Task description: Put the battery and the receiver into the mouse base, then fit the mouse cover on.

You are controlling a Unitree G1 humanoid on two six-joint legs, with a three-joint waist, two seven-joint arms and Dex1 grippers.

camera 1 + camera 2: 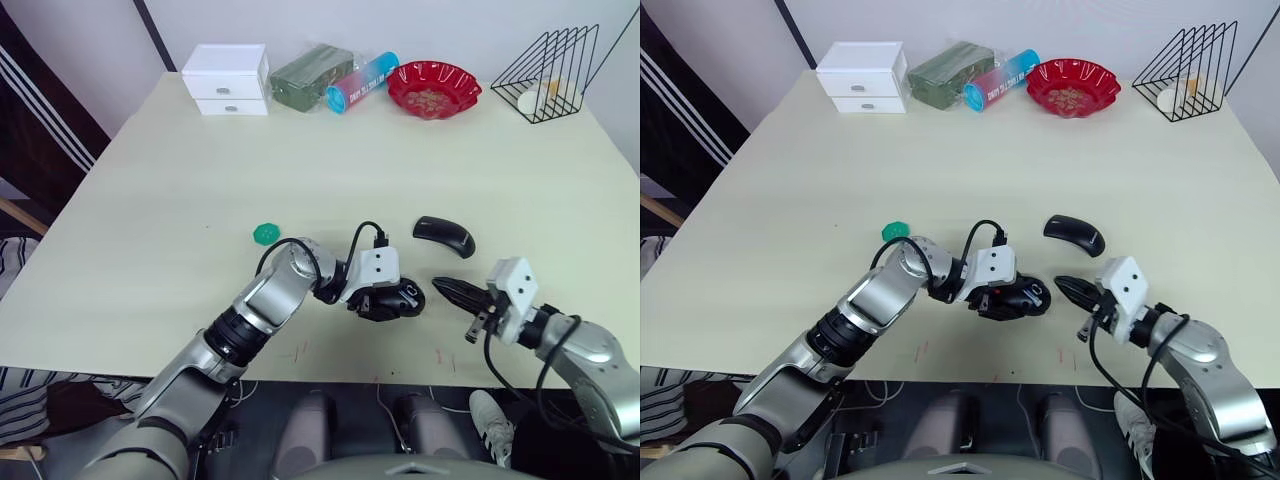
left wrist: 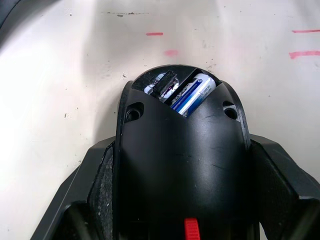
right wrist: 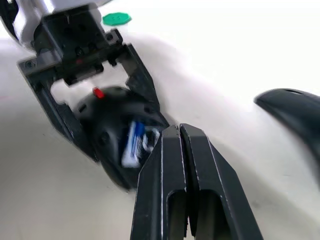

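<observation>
- We see the mouse base [image 1: 392,298] near the tabletop [image 1: 300,170] front edge, held between the left gripper [image 1: 385,303] jaws, which pinch its two flanks.
- The battery [image 2: 192,94] lies in the base's open bay, its long axis at a slant to the base's length.
- We see the right gripper [image 1: 447,290] just beside the base, jaws pressed together.
- The mouse cover [image 1: 443,235] rests beyond the base, apart from it.
- A green disc [image 1: 265,234] lies well apart from the base, on the side opposite the right gripper.
</observation>
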